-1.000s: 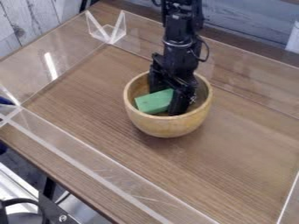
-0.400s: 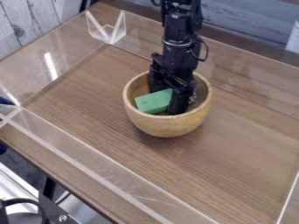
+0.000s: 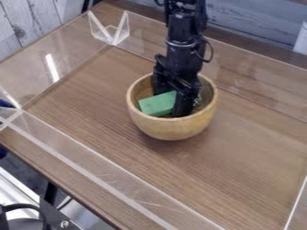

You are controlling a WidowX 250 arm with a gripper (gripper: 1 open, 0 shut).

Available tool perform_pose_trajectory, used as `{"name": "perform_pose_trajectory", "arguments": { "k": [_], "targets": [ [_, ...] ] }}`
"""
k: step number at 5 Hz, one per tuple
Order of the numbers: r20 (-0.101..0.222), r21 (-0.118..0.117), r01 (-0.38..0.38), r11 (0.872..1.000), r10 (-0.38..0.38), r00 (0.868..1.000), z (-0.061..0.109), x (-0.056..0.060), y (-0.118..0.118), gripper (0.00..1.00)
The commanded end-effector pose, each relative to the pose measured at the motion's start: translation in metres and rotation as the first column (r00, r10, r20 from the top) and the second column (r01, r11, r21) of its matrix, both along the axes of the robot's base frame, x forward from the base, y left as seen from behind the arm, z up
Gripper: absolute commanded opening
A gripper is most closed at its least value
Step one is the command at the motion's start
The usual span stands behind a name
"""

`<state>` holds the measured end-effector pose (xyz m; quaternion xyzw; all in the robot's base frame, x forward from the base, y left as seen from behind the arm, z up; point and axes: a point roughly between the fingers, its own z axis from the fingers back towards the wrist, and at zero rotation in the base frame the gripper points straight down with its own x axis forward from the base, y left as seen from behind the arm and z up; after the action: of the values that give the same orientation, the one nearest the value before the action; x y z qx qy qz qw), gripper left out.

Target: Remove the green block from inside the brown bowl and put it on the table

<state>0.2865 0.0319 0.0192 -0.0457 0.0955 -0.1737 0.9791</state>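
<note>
The brown bowl (image 3: 174,122) sits near the middle of the table (image 3: 96,126). Inside it lies the green block (image 3: 156,104), tilted against the left inner wall. My black gripper (image 3: 175,93) reaches steeply down into the bowl from above. Its fingers (image 3: 188,97) stand open, spread around the right end of the block. Whether they touch the block I cannot tell. The fingertips are partly hidden by the bowl's rim and the block.
Clear acrylic walls (image 3: 48,135) run along the table's edges, with a clear bracket (image 3: 111,31) at the far left corner. Bare wood-grain surface surrounds the bowl on all sides.
</note>
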Motion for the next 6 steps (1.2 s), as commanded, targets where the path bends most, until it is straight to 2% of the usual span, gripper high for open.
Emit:
{"name": "perform_pose_trajectory", "arguments": {
  "k": [1, 2, 3, 6],
  "targets": [
    [-0.079, -0.021, -0.019, 1.0, 0.017, 0.997, -0.021, -0.012, 0.01, 1.0],
    [-0.086, -0.024, -0.019, 1.0, 0.017, 0.996, -0.021, -0.013, 0.011, 1.0],
    [-0.088, -0.025, -0.023, 0.999, 0.02, 0.996, -0.02, -0.013, 0.012, 0.0],
    [-0.026, -0.013, -0.038, 0.999, 0.038, 0.999, 0.014, -0.009, 0.015, 0.0]
  ]
}}
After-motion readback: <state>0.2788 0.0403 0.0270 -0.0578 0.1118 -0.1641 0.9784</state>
